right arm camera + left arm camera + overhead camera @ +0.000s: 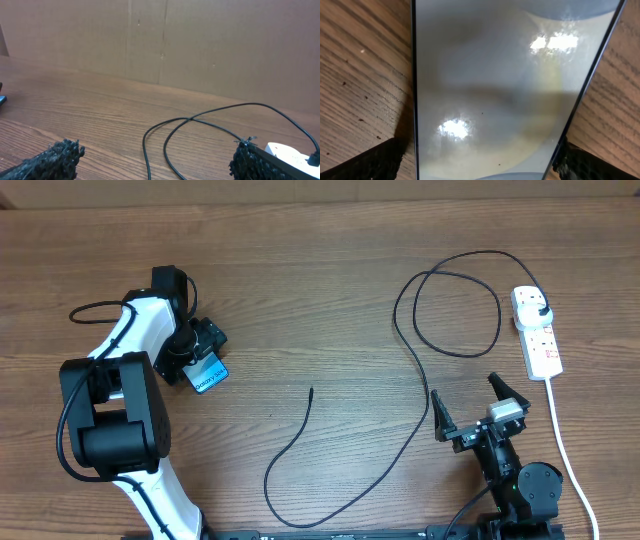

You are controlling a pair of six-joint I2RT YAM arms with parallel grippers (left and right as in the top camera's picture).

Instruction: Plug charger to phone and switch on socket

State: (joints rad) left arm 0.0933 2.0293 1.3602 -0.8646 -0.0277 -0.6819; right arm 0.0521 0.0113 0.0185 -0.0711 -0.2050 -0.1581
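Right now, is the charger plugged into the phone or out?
Out. The charger's tip lies bare on the table, well apart from the phone.

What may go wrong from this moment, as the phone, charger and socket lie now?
The open left gripper straddles the phone; closing off-centre may push it askew. The thin charger lies loose, its tip apart from the phone; a pinch may miss. Pulling its loops may drag the small socket.

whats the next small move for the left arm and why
Probably close the left gripper on the phone: its open fingers flank the phone's long edges, while the charger tip lies loose on the table, unplugged.
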